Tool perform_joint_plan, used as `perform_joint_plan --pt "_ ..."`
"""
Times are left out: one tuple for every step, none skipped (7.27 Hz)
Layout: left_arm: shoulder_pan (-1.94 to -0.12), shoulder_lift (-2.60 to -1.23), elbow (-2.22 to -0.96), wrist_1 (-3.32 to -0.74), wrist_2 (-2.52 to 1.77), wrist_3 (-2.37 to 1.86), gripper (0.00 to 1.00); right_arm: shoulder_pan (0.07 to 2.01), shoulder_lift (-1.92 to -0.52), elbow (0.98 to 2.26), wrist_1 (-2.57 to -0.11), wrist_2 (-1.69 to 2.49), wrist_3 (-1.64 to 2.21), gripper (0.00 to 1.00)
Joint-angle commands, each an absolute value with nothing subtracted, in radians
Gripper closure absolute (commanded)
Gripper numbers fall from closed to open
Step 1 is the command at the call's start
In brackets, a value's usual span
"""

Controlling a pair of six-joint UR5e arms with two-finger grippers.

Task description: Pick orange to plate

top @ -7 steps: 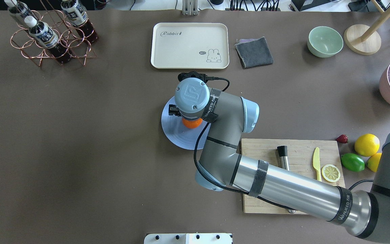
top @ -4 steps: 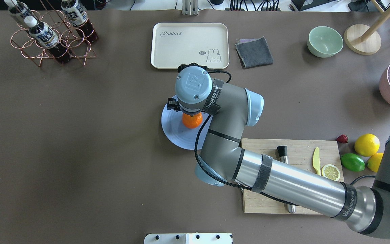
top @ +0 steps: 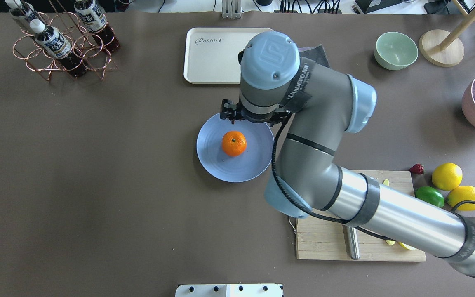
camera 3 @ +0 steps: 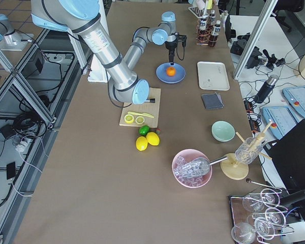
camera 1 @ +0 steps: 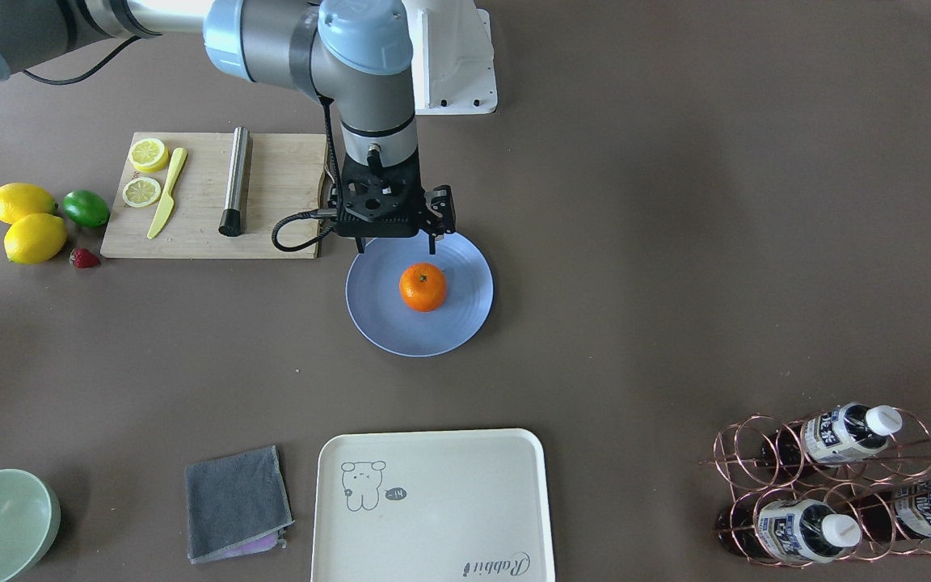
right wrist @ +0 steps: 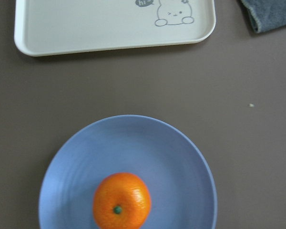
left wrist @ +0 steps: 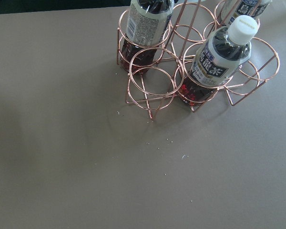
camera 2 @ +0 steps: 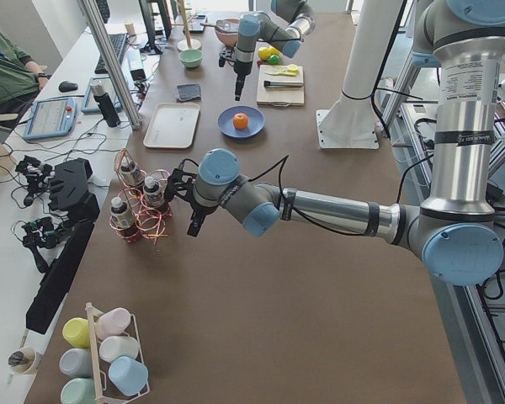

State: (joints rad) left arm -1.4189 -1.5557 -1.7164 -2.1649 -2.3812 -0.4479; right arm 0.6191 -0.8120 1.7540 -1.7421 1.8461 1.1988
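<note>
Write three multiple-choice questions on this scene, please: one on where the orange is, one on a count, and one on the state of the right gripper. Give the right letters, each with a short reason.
1. Where does the orange lie?
A. on the plate
B. in the right gripper
C. beside the lime

2. How many whole lemons lie by the lime?
A. one
B. two
C. four

3. How is the right gripper?
A. shut on the orange
B. open and empty
C. shut on a lemon

Answers:
1 A: the orange sits near the plate's middle.
2 B: two whole yellow lemons lie next to the lime.
3 B: its fingers stand apart above the plate's rim, clear of the orange.
</note>
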Motion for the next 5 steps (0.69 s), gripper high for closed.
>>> perform_joint_plan --pt "-1.417 -1.511 -1.71 -2.164 -2.37 -0.446 0.02 0.786 -1.032 1.904 -1.775 1.97 0.927 0.0" --pt "-1.425 -1.502 -1.71 -2.163 -2.37 -0.445 0.02 0.878 -1.104 1.904 -1.766 2.038 0.799 0.0" --pt "-1.442 -1.477 -1.713 -2.157 -2.372 -0.387 0.02 0.97 -1.173 1.902 -1.764 2.101 0.655 0.0" --pt "-1.478 -1.462 -1.712 -2.122 -2.379 -0.309 0.01 1.068 -1.245 1.898 -1.764 2.153 0.505 0.0" --pt "-1.53 -1.459 -1.715 -2.047 -2.379 -0.231 0.02 1.169 -1.317 1.891 -1.766 2.198 0.345 0.0"
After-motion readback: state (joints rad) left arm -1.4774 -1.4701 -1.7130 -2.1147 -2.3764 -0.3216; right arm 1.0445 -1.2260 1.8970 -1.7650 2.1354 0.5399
